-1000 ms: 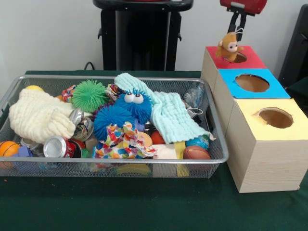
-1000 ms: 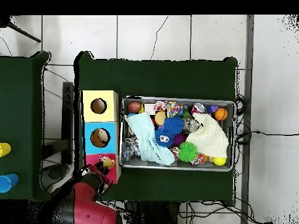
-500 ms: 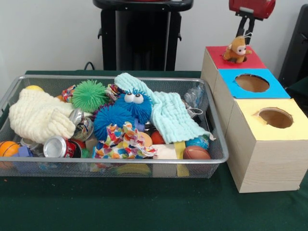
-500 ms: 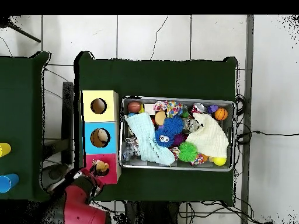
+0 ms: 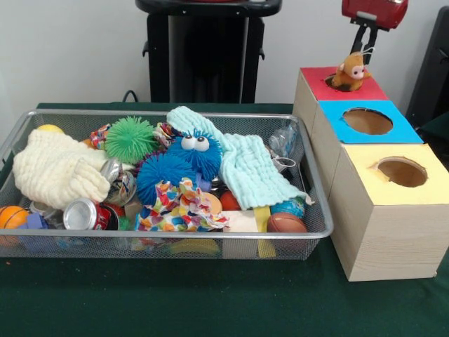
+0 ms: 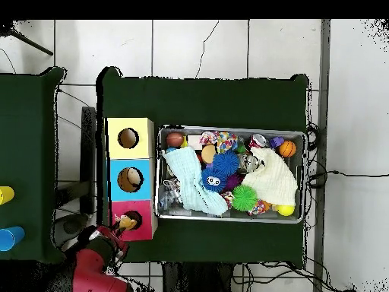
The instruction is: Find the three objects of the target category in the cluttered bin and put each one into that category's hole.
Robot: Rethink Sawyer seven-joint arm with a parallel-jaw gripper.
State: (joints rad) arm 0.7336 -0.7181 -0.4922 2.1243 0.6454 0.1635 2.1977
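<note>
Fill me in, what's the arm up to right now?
It's sorting toys from the cluttered wire bin into the coloured boxes beside it. A small toy monkey hangs from the gripper at the hole of the red box, not dropped through. The gripper is just above it, and it hasn't let go. The blue box and yellow box holes are untouched, and the bin is full of balls, cloths and cans.
</note>
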